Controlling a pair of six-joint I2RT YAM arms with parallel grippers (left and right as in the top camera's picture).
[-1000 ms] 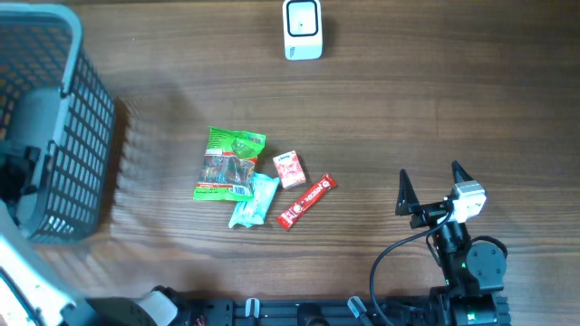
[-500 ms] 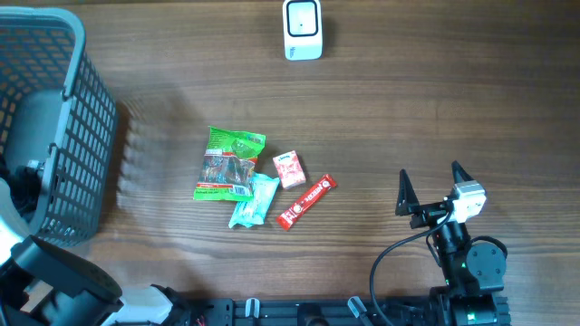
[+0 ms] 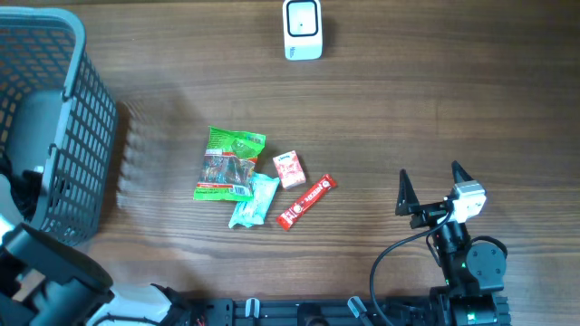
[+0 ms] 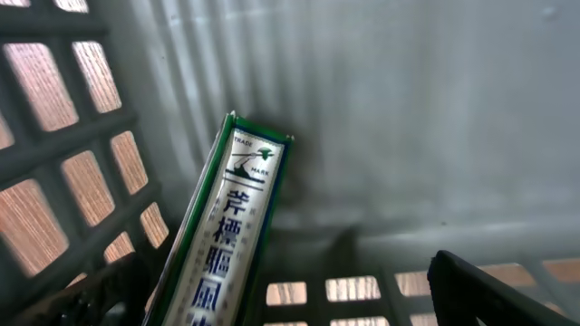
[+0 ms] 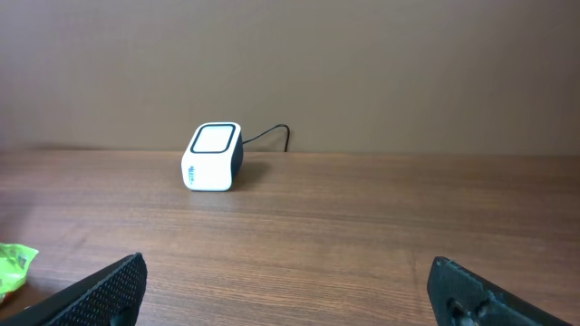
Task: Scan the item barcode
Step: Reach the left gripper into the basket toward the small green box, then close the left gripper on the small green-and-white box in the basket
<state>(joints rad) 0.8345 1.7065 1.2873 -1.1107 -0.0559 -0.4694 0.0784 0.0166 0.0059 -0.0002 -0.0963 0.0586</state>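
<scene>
**Left arm** (image 3: 50, 276): seen at the lower-left corner of the overhead view, far left of the scanner (image 3: 302, 29) and nearer the front edge of the bench (image 3: 408, 100). It is reached into the grey mesh basket (image 3: 86, 136), which stands far left of the scanner.

**Left end effector** (image 4: 279, 288): fingers are spread wide and nothing is gripped. A white-and-green carton (image 4: 227, 226) printed with Chinese characters is leaned, tilted, against the basket's mesh wall. It lies between the fingers, closer to the left one; contact cannot be told.

**Right end effector** (image 3: 429, 172): jaws are set wide apart and empty. It is held low over the bench, right of and nearer than the scanner, well apart from it and faced toward it.

**Items on the bench**, nearer than and slightly left of the scanner:
- green packet (image 3: 230, 163)
- teal packet (image 3: 255, 200), touching the green one
- small red-and-white box (image 3: 289, 168)
- red bar (image 3: 306, 201)

All are well apart from both end effectors.

**Views:**
- The carton is shown only by the left wrist view.
- The right wrist view shows the scanner's cable (image 5: 272, 134) and only a corner of the green packet.
</scene>
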